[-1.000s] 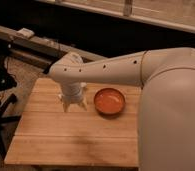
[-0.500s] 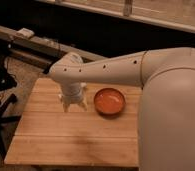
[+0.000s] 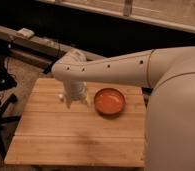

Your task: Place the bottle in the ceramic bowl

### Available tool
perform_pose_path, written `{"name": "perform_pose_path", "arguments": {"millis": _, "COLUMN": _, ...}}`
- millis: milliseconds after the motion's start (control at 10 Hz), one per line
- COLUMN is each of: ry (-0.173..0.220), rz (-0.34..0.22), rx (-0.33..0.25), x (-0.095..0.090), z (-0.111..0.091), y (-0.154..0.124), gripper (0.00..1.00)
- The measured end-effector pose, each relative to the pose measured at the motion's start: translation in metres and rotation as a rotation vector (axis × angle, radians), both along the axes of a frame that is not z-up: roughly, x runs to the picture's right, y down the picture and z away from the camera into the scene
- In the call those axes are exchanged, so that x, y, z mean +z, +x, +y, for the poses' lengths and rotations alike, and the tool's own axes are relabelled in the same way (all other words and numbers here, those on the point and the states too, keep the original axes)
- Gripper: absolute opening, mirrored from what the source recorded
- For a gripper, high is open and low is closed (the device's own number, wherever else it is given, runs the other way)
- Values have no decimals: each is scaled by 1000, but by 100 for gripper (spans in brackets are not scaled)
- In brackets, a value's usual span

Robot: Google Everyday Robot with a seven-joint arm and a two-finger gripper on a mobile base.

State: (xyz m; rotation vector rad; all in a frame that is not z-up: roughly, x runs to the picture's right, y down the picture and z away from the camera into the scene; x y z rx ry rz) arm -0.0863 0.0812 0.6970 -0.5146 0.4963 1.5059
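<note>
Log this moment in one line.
gripper: well above table, beside bowl | bowl: empty | bottle: not visible

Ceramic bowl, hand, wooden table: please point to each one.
ceramic bowl (image 3: 109, 101), camera view, on its orange inside.
hand (image 3: 75, 102), camera view, its lower end, well above the table beside the bowl.
wooden table (image 3: 76, 141), camera view, bare front planks.

I've got the wooden table (image 3: 66, 140) in view, pale planks running side to side, and my gripper (image 3: 75, 101) hangs well above its far half. Just right of the claw, the ceramic bowl (image 3: 109, 101) sits upright on the wood.
</note>
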Motion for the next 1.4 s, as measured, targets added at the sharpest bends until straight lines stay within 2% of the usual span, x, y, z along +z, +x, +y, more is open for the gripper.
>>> {"name": "perform_pose_path", "arguments": {"millis": 300, "ry": 30, "rz": 19, "rx": 18, "x": 1, "z": -16, "y": 14, "gripper": 65}}
{"name": "perform_pose_path", "arguments": {"millis": 800, "ry": 49, "rz": 30, "rx": 10, "x": 11, "z": -35, "y": 26, "gripper": 65}}
{"name": "perform_pose_path", "arguments": {"millis": 1100, "ry": 54, "rz": 37, "rx": -2, "x": 28, "z": -52, "y": 34, "gripper": 65}}
{"name": "perform_pose_path", "arguments": {"millis": 1400, "ry": 64, "rz": 59, "rx": 8, "x": 61, "z": -70, "y": 36, "gripper": 65}}
